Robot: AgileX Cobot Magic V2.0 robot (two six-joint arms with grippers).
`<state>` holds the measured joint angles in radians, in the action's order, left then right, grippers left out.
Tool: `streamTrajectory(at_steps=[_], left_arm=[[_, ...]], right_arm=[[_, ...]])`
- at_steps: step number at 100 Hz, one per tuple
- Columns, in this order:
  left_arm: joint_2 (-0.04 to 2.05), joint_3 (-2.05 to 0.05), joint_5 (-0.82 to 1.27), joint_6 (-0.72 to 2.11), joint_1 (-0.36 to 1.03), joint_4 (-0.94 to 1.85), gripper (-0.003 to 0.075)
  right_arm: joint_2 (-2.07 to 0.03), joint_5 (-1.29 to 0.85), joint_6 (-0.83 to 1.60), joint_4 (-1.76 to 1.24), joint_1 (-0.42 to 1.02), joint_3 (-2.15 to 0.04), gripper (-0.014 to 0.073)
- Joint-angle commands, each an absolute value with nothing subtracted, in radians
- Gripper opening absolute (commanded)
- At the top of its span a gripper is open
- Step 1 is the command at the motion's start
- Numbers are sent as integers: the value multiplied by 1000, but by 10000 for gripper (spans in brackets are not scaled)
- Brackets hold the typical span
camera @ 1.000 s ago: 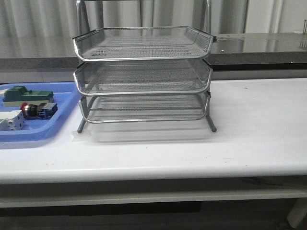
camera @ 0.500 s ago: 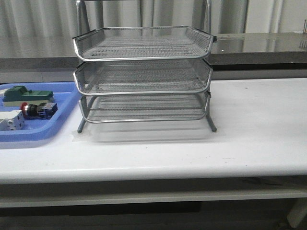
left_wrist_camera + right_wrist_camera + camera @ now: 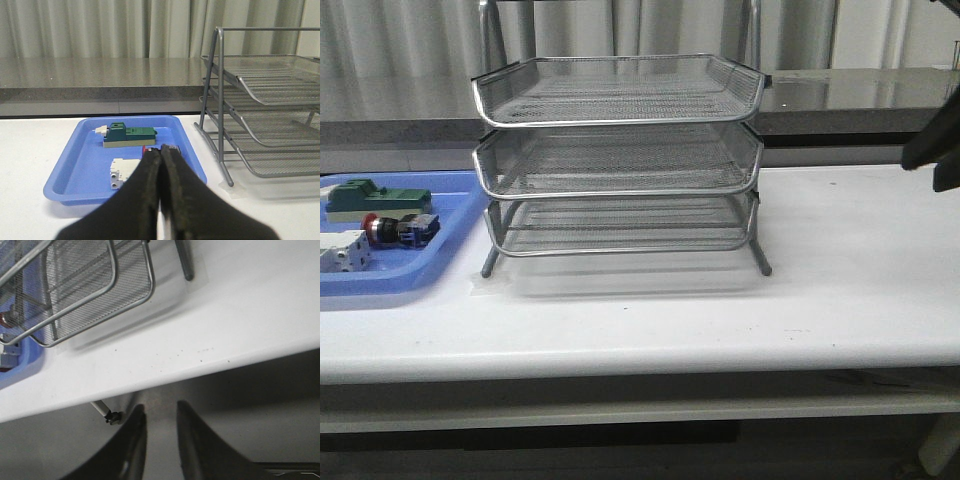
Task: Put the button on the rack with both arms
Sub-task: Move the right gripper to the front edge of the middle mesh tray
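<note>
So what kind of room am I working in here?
Probably a lab or test bench, not a home: a plain white table, a silver wire-mesh three-tier rack, and a blue plastic tray of electrical parts before grey curtains.

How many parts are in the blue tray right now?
3: green block at the back, button in the middle, white box nearest the front. Nothing else visible.

The front view looks level and forward over the white table (image 3: 840, 300), square-on to the rack (image 3: 618, 165) at mid-distance, with the blue tray (image 3: 380, 275) at nine o'clock. The left wrist view sits low over the table, facing the tray (image 3: 80, 165), with the rack (image 3: 265, 115) seen obliquely at three o'clock. The right wrist view hangs off the table's near edge (image 3: 240, 340), tilted, catching the rack's lowest tier (image 3: 95, 285). All three share the rack.
</note>
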<state>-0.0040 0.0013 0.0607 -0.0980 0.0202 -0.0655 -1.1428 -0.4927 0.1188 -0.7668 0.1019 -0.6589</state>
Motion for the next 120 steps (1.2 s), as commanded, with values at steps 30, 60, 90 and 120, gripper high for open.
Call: streamTrajectory(at_steps=[30, 60, 90, 120], left_arm=[[-39, 47, -18, -108, 18, -61, -20], [-39, 47, -18, -108, 18, -61, -20], [-39, 47, -18, -108, 18, -61, -20], [-39, 47, -18, -108, 18, -61, -20]], right_arm=[[-1270, -406, 488, -1224, 95, -744, 391], [-1516, -512, 839, -1580, 95, -859, 391], [-1697, -586, 929, -1681, 102, -946, 391], [-1787, -603, 942, -1698, 133, -1040, 391]])
